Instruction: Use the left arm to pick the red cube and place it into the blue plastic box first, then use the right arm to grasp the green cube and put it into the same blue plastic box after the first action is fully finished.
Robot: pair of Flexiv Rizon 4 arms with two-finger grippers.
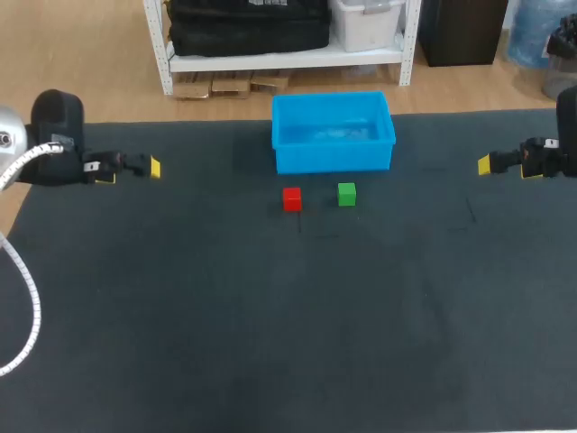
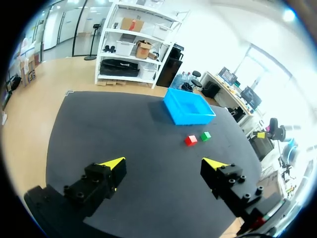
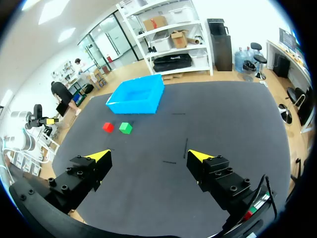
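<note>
A small red cube (image 1: 292, 199) and a green cube (image 1: 347, 194) sit side by side on the dark table mat, just in front of the blue plastic box (image 1: 333, 132), which looks empty. My left gripper (image 1: 155, 168) hovers open at the far left, well away from the cubes. My right gripper (image 1: 484, 164) hovers open at the far right. From the left wrist the left gripper (image 2: 163, 165) is wide open, with the red cube (image 2: 190, 140), green cube (image 2: 205, 135) and box (image 2: 188, 106) far ahead. The right gripper (image 3: 147, 156) is likewise open, the green cube (image 3: 125, 128), red cube (image 3: 108, 127) and box (image 3: 136, 94) ahead.
The dark mat (image 1: 270, 325) covers the whole table. A white cable (image 1: 27, 298) loops over its left edge near my left arm.
</note>
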